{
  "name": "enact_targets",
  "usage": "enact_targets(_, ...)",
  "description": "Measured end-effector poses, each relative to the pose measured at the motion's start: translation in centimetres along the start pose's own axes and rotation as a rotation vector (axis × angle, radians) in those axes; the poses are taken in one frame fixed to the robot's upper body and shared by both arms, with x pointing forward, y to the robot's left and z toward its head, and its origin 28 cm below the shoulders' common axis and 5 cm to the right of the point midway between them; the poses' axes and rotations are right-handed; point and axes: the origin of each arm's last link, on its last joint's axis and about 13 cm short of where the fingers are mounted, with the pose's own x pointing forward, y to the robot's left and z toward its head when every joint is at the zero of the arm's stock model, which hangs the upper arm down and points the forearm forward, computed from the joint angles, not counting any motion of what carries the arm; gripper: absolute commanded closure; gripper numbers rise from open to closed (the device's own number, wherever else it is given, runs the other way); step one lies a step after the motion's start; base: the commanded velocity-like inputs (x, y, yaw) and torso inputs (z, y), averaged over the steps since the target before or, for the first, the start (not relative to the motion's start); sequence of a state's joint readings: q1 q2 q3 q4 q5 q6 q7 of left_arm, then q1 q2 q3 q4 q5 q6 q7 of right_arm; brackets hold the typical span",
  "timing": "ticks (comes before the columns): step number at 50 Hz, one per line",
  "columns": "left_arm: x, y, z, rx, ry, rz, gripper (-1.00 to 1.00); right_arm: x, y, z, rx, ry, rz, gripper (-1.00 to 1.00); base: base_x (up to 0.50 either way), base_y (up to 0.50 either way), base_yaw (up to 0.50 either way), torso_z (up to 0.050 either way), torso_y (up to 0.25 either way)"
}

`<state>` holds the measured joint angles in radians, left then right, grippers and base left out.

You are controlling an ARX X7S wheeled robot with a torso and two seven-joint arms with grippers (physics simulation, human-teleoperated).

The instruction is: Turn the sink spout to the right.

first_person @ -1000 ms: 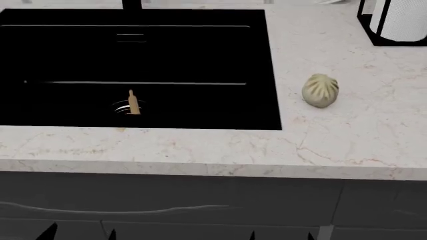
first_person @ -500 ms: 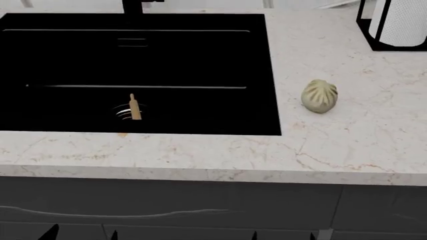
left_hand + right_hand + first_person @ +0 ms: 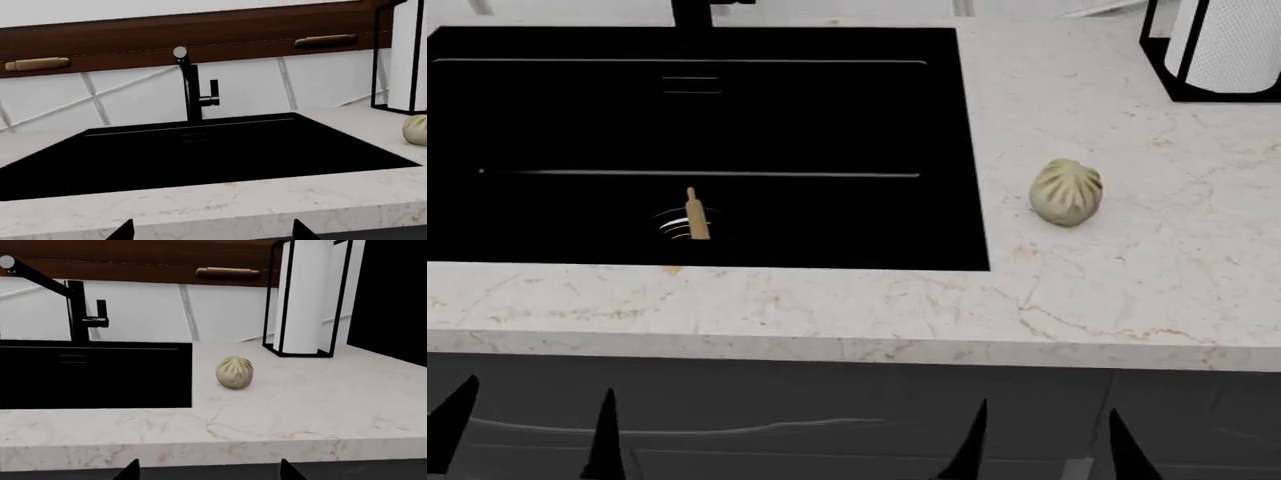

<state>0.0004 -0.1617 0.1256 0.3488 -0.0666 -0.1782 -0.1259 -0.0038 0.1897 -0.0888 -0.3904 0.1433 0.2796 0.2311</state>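
**Hovering below the sink front, both claws spread**

Starting with the left wrist view: the sink spout (image 3: pixel 193 90) stands at the far rim of the sink (image 3: pixel 200 150), its column upright, its tubular arm reaching up toward 11 o'clock and ending in a round pale tip. A small upright lever sits on the column's side toward 3 o'clock. The pale marble surface (image 3: pixel 220 200) runs across the near edge, and the two dark fingertips of the left claw (image 3: pixel 210 232) poke up at 6 o'clock, set well apart, holding nothing.

In the head view, the sink fills the 10 o'clock part of the picture, with only the base of the spout showing at 12 o'clock. A small tan rolling pin (image 3: pixel 695 214) lies over the round drain (image 3: pixel 678 224). A ridged dumpling (image 3: pixel 1066 192) rests on the surface at 3 o'clock from the sink, and a paper towel holder (image 3: pixel 1217 48) stands at 1 o'clock. The right claw (image 3: pixel 1048 445) shows two pointed fingertips spread apart at 5 o'clock; the left claw's tips stand likewise spread at 7 o'clock.

In the right wrist view, the spout rises at 10 o'clock, the dumpling lies near centre, apart from the sink's edge, and the towel holder stands beyond it at 1 o'clock.
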Motion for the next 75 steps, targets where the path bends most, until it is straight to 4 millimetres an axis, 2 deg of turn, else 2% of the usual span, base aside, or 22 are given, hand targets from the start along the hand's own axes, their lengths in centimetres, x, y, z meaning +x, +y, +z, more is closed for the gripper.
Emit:
enact_targets(19, 0.6, 1.9, 4.6, 0.05, -0.133, 0.104, -1.0, -0.1, -1.7, 5.1, -0.059, -0.097, -0.082, -1.0, 0.0, 0.0, 0.0, 0.0, 0.0)
enact_targets(36, 0.3, 3.6, 7.9, 0.085, -0.218, 0.202, -1.0, 0.3, -2.5, 8.8, -0.099, -0.177, -0.125, -1.0, 0.0, 0.0, 0.0, 0.0, 0.0)
enact_targets(55, -0.2, 4.5, 10.2, 0.087, -0.264, 0.221, -1.0, 0.7, -3.2, 11.8, -0.113, -0.237, -0.162, -1.0, 0.0, 0.0, 0.0, 0.0, 0.0)
enact_targets(75, -0.3, 4.6, 10.9, 0.065, -0.254, 0.227, -1.0, 1.0, -3.1, 13.0, -0.121, -0.267, -0.178, -1.0, 0.0, 0.0, 0.0, 0.0, 0.0)
